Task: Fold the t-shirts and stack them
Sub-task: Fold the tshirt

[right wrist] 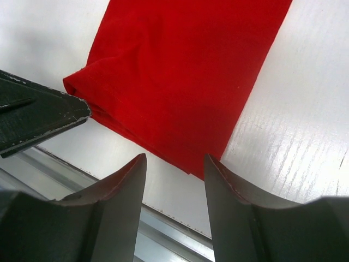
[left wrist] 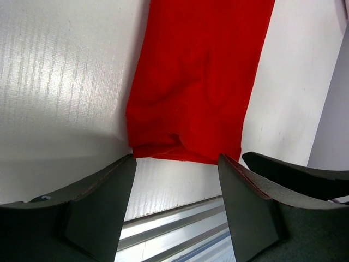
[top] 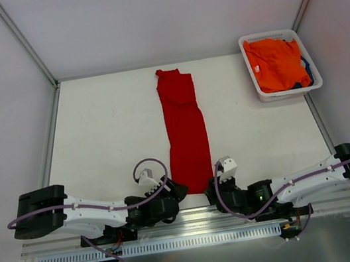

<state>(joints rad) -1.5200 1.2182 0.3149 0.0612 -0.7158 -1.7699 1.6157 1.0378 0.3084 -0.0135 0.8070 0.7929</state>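
The left tool (left wrist: 177,161) and the right tool (right wrist: 175,158) both stand spread and pinch nothing, each at one near corner of the red t-shirt (top: 185,129). This shirt lies as a long folded strip on the worktop (top: 107,129), stretching away ahead of them. The orange t-shirt (top: 275,64) lies in the white basket (top: 266,35), far ahead and right of the right tool.

No readable text, label or number shows, as far as visible.

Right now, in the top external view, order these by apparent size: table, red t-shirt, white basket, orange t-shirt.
1. white table
2. red t-shirt and white basket: too alike to rank; the shirt is longer, the basket wider.
3. orange t-shirt, lying inside the basket.
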